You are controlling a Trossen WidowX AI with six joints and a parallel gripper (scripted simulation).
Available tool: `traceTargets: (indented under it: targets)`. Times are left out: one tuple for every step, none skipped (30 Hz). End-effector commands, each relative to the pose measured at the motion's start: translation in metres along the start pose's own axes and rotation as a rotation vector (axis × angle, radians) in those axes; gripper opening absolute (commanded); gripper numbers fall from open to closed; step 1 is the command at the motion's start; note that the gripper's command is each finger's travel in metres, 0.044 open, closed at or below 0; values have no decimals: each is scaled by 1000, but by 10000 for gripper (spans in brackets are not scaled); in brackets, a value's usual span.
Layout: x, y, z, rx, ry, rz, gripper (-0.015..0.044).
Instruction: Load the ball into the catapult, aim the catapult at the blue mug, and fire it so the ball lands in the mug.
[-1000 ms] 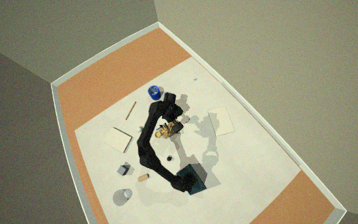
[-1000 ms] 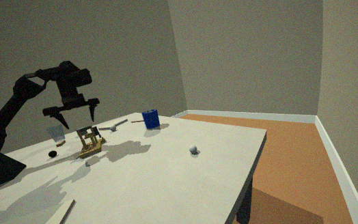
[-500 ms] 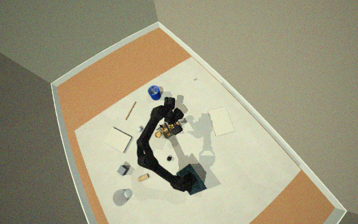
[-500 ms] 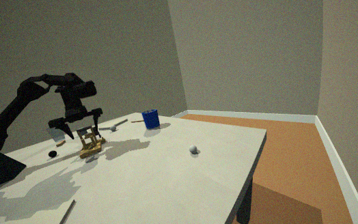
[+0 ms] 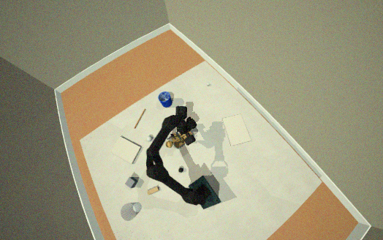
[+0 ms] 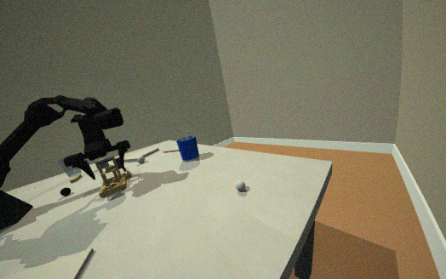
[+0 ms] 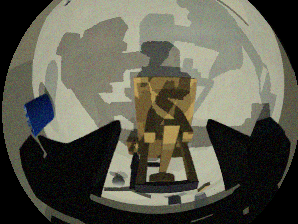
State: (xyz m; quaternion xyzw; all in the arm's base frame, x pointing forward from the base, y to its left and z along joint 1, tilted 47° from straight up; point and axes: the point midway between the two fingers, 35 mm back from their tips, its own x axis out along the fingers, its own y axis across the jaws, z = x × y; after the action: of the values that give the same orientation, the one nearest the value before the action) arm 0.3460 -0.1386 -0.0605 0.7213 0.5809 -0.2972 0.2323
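Observation:
The tan wooden catapult (image 5: 178, 141) (image 6: 114, 187) (image 7: 142, 102) stands on the table. My gripper (image 6: 106, 170) (image 7: 165, 124) is open and points down at it, with one finger on each side of the catapult's upper frame and nothing gripped. The blue mug (image 5: 166, 99) (image 6: 188, 149) (image 7: 40, 114) stands upright beyond the catapult. A pale ball (image 5: 208, 84) (image 6: 240, 185) lies alone near the far edge. A grey ball (image 5: 150, 137) (image 6: 141, 160) (image 7: 118, 178) and a black ball (image 5: 180, 169) (image 6: 65, 191) lie near the catapult. I cannot tell whether the catapult's cup holds anything.
A brown stick (image 5: 139, 118) lies near the mug. A white square with two dark edges (image 5: 126, 149) and a flat white panel (image 5: 237, 129) lie on opposite sides of the arm. A grey cube (image 5: 132, 181), a tan block (image 5: 153, 190) and a ribbed grey cup (image 5: 129, 212) are nearer the base.

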Motion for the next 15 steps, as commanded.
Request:
traceTargets:
  targets:
    - [9,-2,-1,9,6,-5,440]
    - [10,-2,-1,9,6,-5,440]
    - [12,-2,-1,9,7,-5,440]
    - [13,-2,-1,9,7,-5,440]
    - [15,-2,-1,9,7,-5,440]
    - [17,-2,-1,9,7,-5,440]
    - [18,-2,-1,9,7,-5,440]
    - [20,-2,-1,9,7,-5,440]
    - [22,-3,-1,9,7,-5,440]
    - [23,-3,-1,9,8,-5,440]
    - [25,-3,-1,8,8,-5,440]
    - [26,-3,-1,8,8,-5,440]
    - [28,-3,-1,8,8,-5,440]
    - [28,-3,-1,8,8,-5,440]
    - [29,-3,-1,8,8,-5,440]
